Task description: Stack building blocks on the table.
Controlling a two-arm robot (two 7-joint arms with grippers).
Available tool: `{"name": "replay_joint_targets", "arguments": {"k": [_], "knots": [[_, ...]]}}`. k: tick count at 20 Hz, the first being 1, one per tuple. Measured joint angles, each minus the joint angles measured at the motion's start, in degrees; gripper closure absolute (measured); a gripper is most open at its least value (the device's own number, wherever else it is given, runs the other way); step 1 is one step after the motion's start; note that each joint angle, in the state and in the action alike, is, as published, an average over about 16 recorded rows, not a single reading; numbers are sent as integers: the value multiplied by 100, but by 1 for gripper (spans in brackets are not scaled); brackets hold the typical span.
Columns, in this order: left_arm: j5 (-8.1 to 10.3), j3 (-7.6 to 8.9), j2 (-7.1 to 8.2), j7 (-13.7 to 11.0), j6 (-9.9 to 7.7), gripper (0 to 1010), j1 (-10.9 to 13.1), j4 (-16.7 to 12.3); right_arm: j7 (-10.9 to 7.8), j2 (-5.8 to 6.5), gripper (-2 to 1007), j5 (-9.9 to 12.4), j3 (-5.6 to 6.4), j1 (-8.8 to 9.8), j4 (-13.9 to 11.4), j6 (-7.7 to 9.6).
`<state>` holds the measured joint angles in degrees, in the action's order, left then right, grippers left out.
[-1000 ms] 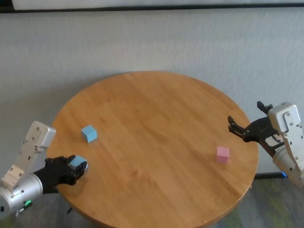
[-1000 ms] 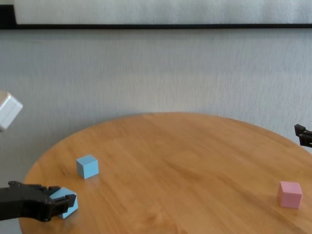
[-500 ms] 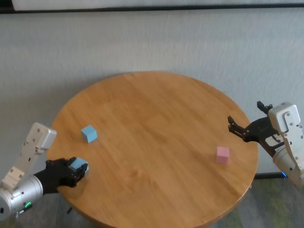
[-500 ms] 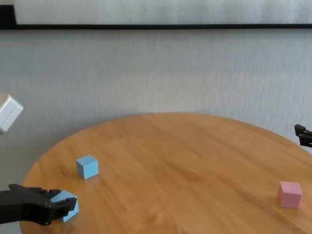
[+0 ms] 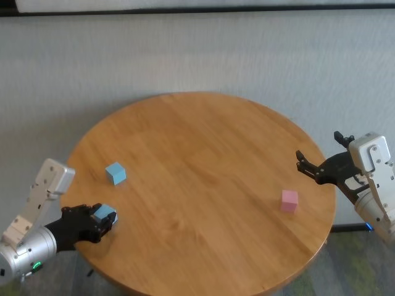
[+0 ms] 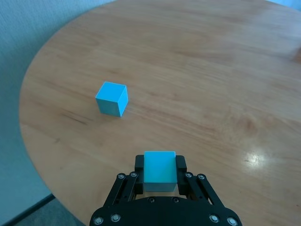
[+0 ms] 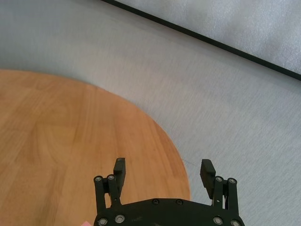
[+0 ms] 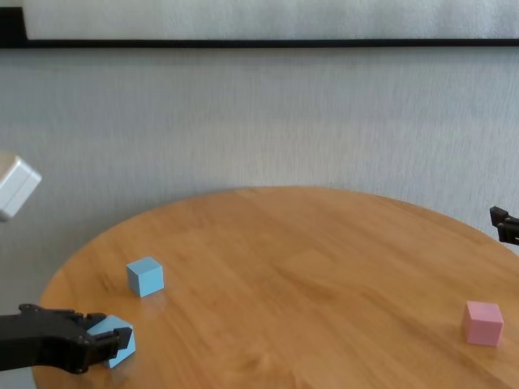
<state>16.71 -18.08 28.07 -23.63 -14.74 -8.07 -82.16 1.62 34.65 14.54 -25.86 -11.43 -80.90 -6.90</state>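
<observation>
My left gripper [image 5: 103, 220] is shut on a light blue block [image 5: 104, 214] at the near left edge of the round wooden table [image 5: 203, 154]; the block also shows between the fingers in the left wrist view [image 6: 160, 170] and in the chest view [image 8: 117, 340]. A second light blue block [image 5: 115, 172] stands on the table a little beyond it, also in the left wrist view [image 6: 112, 98] and chest view [image 8: 145, 276]. A pink block [image 5: 289, 200] sits near the right edge, also in the chest view [image 8: 483, 322]. My right gripper [image 5: 316, 169] is open, hovering by the right rim beyond the pink block.
Grey carpet surrounds the table [image 7: 70, 141]. A dark baseboard strip [image 5: 197, 9] runs along the far wall.
My left gripper with the light blue block has shifted slightly to the right along the near left edge. The right arm and the other blocks have not moved.
</observation>
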Motion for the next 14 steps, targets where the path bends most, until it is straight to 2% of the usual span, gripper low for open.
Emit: {"name": "replay_joint_targets", "arguments": {"k": [8, 14], "knots": [[-26, -144, 73, -279, 237, 610, -192, 15, 0, 0, 0, 0, 0, 0, 0, 0], [-61, -403, 89, -640, 442, 610, -495, 90, 0, 0, 0, 0, 0, 0, 0, 0]]}}
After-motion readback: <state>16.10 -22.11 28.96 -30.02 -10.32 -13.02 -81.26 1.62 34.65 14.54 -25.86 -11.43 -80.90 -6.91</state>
